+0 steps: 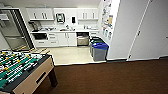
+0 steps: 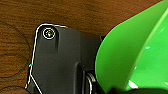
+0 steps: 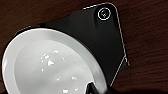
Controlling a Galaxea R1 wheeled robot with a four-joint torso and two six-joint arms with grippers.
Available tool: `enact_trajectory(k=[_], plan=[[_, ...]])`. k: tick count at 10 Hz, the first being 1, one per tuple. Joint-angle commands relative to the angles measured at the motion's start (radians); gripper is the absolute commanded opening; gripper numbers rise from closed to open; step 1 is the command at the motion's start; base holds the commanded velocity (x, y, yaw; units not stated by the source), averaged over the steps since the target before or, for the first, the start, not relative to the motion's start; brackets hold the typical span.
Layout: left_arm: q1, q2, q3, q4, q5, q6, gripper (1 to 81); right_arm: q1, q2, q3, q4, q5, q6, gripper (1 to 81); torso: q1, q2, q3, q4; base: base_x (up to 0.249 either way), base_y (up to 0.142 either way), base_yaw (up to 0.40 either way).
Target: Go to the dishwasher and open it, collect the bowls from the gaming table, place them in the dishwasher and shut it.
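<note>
A green bowl (image 2: 132, 52) looms large in the left wrist view, hanging over brown carpet; my left gripper (image 2: 120, 90) is shut on its rim, where a dark fingertip shows. In the right wrist view a white bowl (image 3: 52, 65) hangs over the same carpet, with my right gripper (image 3: 93, 88) shut on its rim. The gaming table (image 1: 32, 75), with a green field and rods, stands at the lower left of the head view. At the far end of the kitchen, under the counter, is the dishwasher (image 1: 83, 40), steel-fronted with a dark band on top; whether it is open I cannot tell.
A blue-lidded bin (image 1: 100, 51) and a green-lidded bin (image 1: 96, 41) stand to the right of the dishwasher, at the corner of a white wall (image 1: 125, 30). A steel fridge (image 1: 12, 31) is at the left. Brown carpet (image 1: 107, 77) leads to the pale kitchen floor (image 1: 70, 55).
</note>
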Motion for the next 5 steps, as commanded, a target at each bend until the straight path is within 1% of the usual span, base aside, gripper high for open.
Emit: enact_trajectory(k=[1, 5], plan=[[-0.038, -0.018, 0.009, 0.012, 0.028, 0.005, 1.0, 0.047, -0.011, -0.003, 0.002, -0.086, -0.002, 1.0, 0.000, 0.000, 0.000, 0.000, 0.139, 0.000, 0.000], [-0.038, -0.018, 0.008, 0.012, 0.028, 0.005, 1.0, 0.050, -0.011, -0.003, 0.002, -0.086, -0.002, 1.0, 0.000, 0.000, 0.000, 0.000, 0.149, 0.000, 0.000]])
